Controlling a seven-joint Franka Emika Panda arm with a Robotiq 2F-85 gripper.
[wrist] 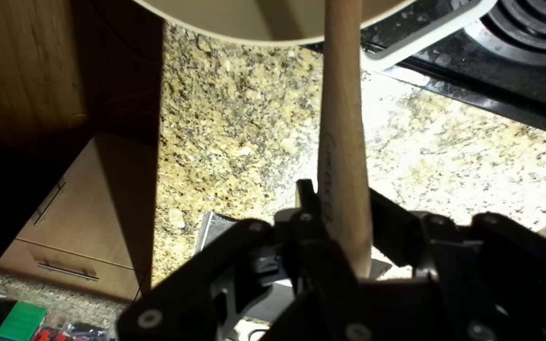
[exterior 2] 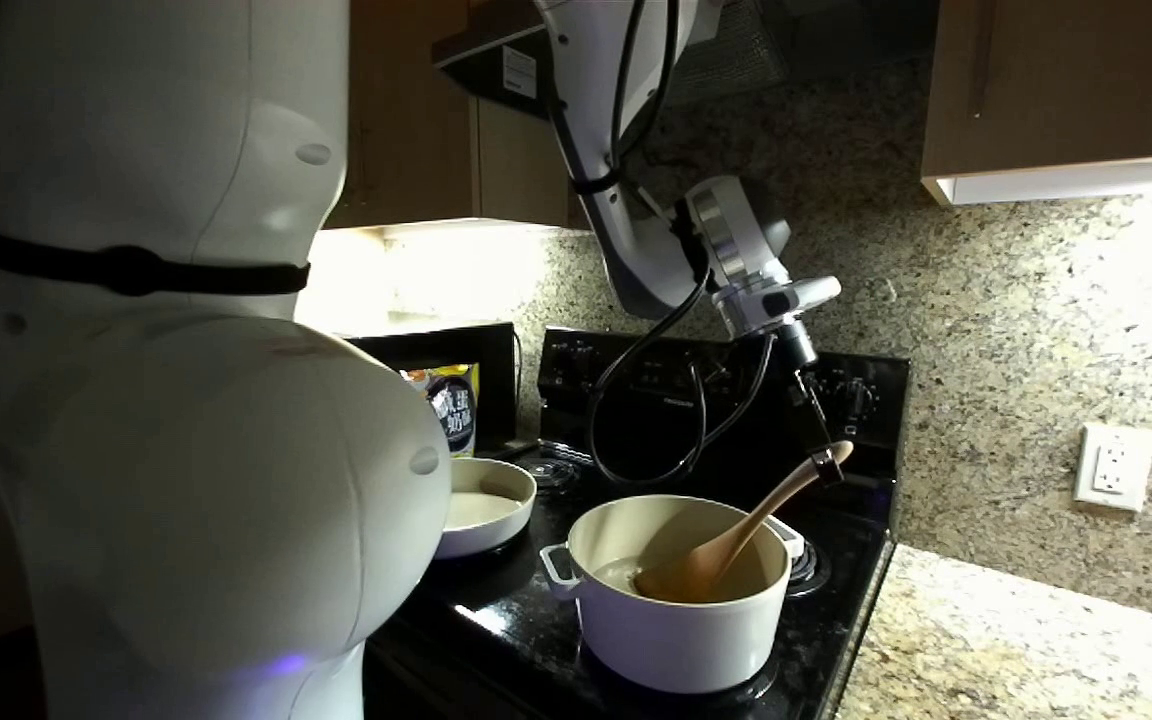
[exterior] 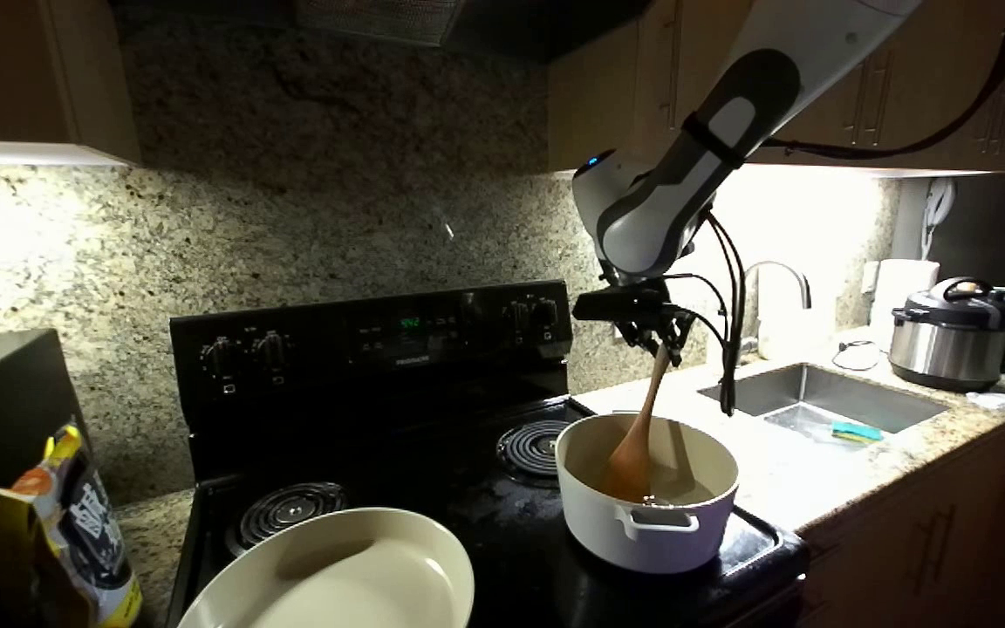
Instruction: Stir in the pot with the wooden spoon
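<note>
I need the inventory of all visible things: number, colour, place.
stove: 1, black, below hood.
pot: 1, cream, on stove.
wooden spoon: 1, brown, slanting into pot.
dish: 1, cream, on stove.
counter: at least 1, speckled, beside stove.
bag: 1, multicoloured, beside stove.
sink: 1, steel, in counter.
faucet: 1, metallic, at sink.
sponge: 1, teal and yellow, at sink.
cooker: 1, steel and black, on counter.
cabinets: several, brown, above and below counter.
small items: several, mixed colours, background.
arm: 1, white, both exterior views.
hand: 1, black, gripping wooden spoon.

Both exterior views look down across your stove (exterior: 511, 541) toward the backsplash (exterior: 345, 235), sharing the pot (exterior 2: 681, 645); your wrist view looks closely along the spoon (wrist: 343, 132).
</note>
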